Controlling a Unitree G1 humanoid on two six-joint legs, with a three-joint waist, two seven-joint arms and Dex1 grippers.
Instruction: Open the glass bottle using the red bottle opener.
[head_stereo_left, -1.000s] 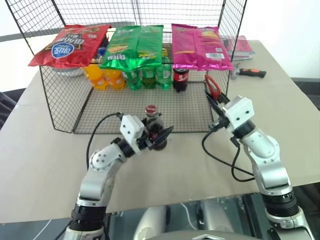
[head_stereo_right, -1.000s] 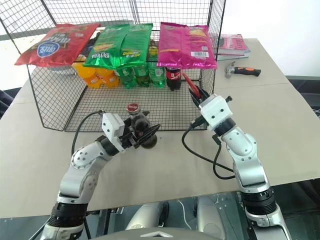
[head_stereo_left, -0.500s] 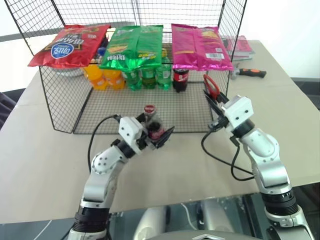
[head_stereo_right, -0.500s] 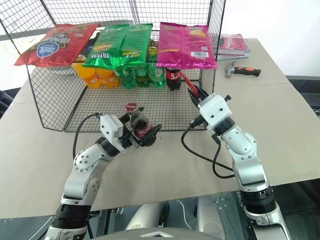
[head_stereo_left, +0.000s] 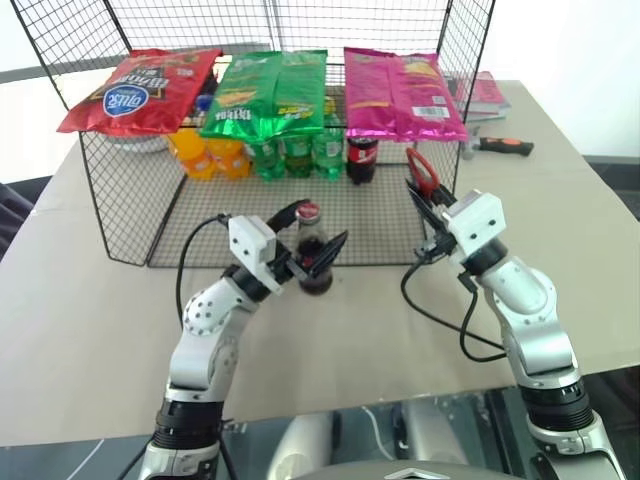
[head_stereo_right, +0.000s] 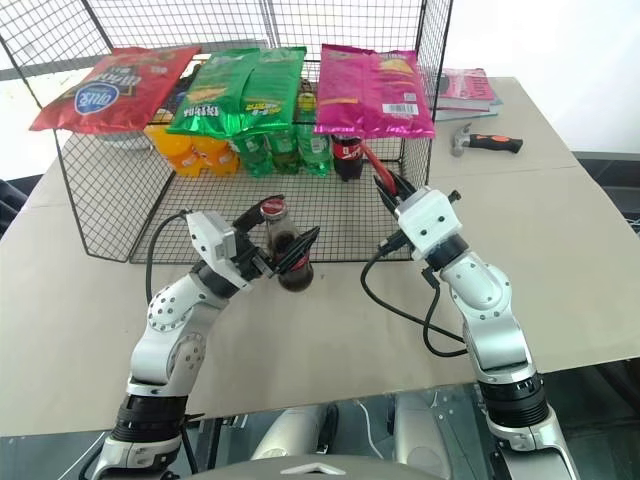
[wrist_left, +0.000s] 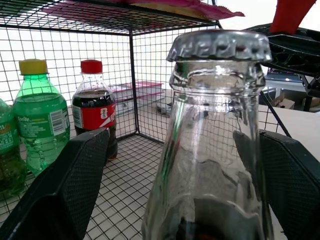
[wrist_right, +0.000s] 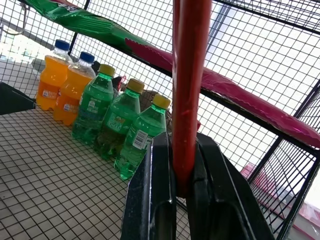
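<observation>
The glass bottle (head_stereo_left: 314, 265) stands upright on the table just in front of the wire cage, its metal cap (wrist_left: 220, 46) on. My left gripper (head_stereo_left: 322, 222) is open around the bottle's neck, with one black finger (wrist_left: 75, 190) on each side and a gap between each finger and the glass. To the right, my right gripper (head_stereo_left: 424, 207) is shut on the handle of the red bottle opener (wrist_right: 188, 75). The opener (head_stereo_left: 424, 172) points up and away, off to the right of the bottle.
A wire cage (head_stereo_left: 120, 210) spans the back of the table, with chip bags (head_stereo_left: 270, 90) on its top. Orange and green soda bottles and a red-capped cola bottle (head_stereo_left: 361, 158) stand inside. A hammer (head_stereo_left: 505, 146) and books (head_stereo_right: 470, 88) lie at the far right.
My left gripper's fingers have spread off the glass bottle. The bottle was tilted in them and now stands upright between them. The right arm and the opener have kept still.
</observation>
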